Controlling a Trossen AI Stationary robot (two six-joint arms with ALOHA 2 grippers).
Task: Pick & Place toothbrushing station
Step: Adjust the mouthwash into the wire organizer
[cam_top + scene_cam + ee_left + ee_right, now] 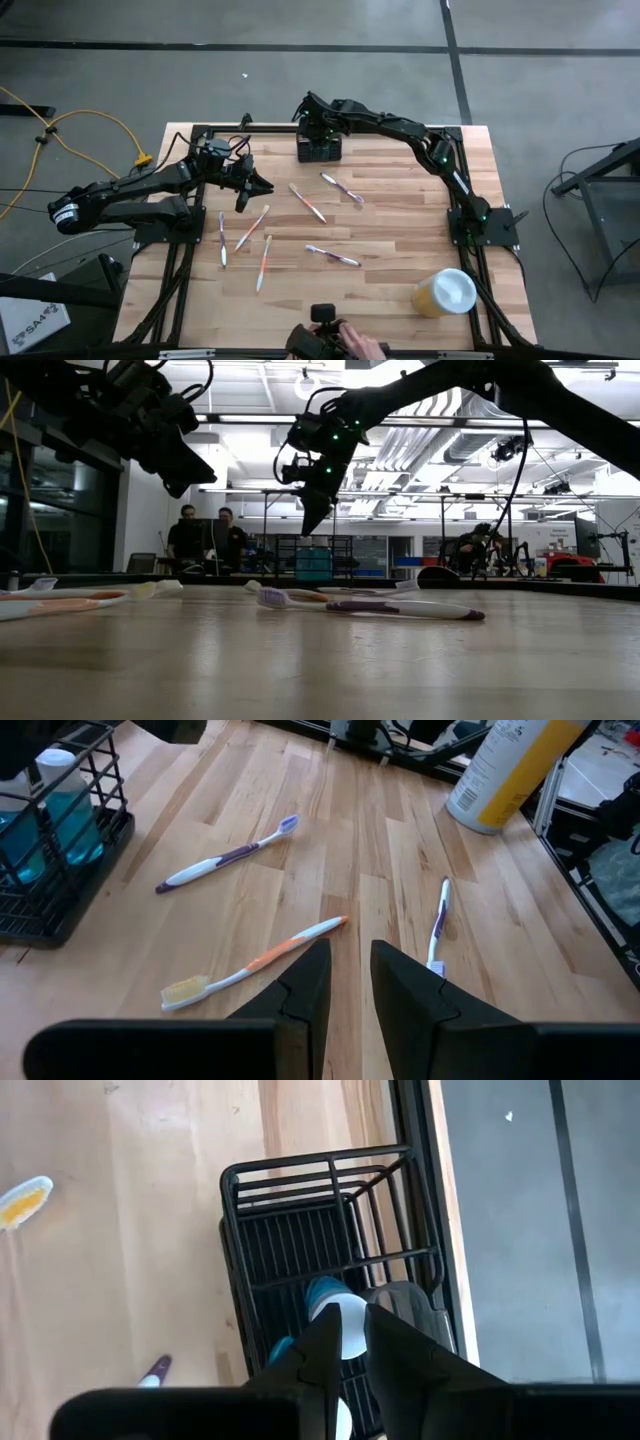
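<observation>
The toothbrushing station (318,149), a black wire caddy, stands on its base at the table's far edge; a blue bottle with a white cap (335,1320) stands inside it. My right gripper (352,1342) hangs over the caddy (320,1230), pointing steeply down at the bottle, clear of it in the low view (308,525). Its fingers are open by a narrow gap with nothing between them. My left gripper (262,185) hovers above the table's left half, open a little (350,955) and empty.
Several toothbrushes lie flat across the table's middle, among them an orange one (255,960) and a purple one (225,855). A yellow and white canister with a white lid (445,292) stands near the front right. A person's hand (362,346) is at the near edge.
</observation>
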